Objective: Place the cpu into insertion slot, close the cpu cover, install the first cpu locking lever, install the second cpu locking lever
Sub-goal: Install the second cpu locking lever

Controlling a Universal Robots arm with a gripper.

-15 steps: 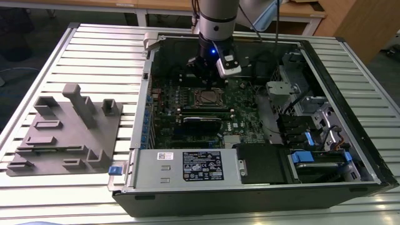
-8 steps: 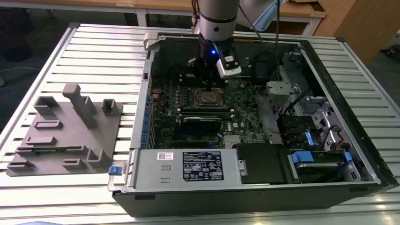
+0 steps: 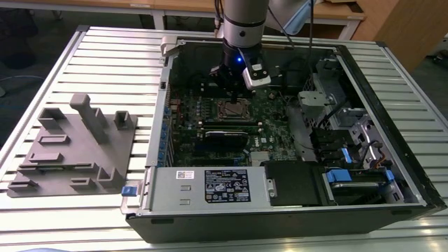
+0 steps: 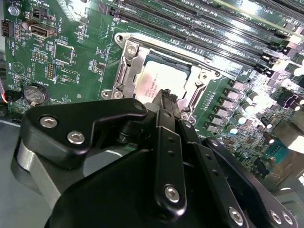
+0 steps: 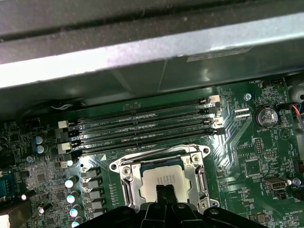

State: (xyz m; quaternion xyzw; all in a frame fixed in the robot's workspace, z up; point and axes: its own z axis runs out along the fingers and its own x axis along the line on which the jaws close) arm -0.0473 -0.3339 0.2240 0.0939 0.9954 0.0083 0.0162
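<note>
- My claw [image 5: 166,194] hovers over the cpu [image 5: 164,179], fingertips pressed together, pinching nothing.
- Cpu sits in the insertion slot [image 4: 127,71]; cpu cover [image 5: 129,179] looks down.
- Step, I'd say: 1st locking lever; needs a precise hook & push.

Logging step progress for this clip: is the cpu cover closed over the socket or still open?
Closed. In both wrist views the cpu cover lies flat as a frame around the cpu, whose metal top shows through the cut-out. The gripper hovers above it.

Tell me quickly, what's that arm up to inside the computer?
End effector shut, tips together over the cpu. Cpu seated in the slot, cover down around it. Nothing in the way.
</note>
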